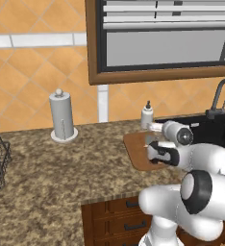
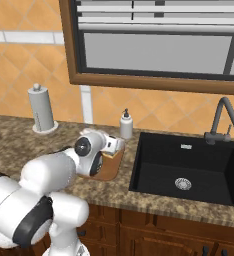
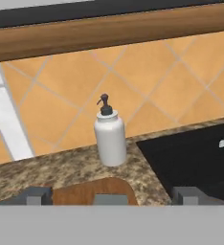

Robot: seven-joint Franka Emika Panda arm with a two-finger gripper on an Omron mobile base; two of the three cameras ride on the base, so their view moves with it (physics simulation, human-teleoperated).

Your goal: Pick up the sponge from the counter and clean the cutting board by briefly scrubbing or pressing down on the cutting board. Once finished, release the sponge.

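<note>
The counter (image 1: 47, 168), a speckled brown-and-beige granite-look slab over dark wooden drawers, is spread beneath and around the claw (image 3: 111, 196). Behind it, straight ahead of the claw, a wall (image 3: 157, 91) of matte orange tiles set on the diagonal is seen. The wall is crossed higher up by the broad brown wooden window frame (image 3: 109, 33).

To the claw's right a deep, matte black rectangular sink (image 2: 189, 165) is let into the counter. A dark grey angular faucet (image 2: 221, 120) stands at its far rim.

The cutting board (image 1: 136, 153), a flat reddish-brown wooden rectangle with rounded corners, lies directly under the claw. Its rounded far edge is shown just ahead of the fingertips (image 3: 35, 196) in the hand view.

Well off to the claw's left a pale grey cylindrical paper towel roll (image 1: 62, 117) stands upright on a round base, topped by a small knob. Ahead of the claw, just beyond the board and near the wall, a smooth white soap dispenser (image 3: 110, 139) with a dark pump is placed.

The claw is held released, with its two blocky grey fingertips spread wide. Between them, apart from both, a small flat grey block is seen on the board at the bottom edge. It is taken to be the sponge (image 3: 110, 199), though little of it shows.
</note>
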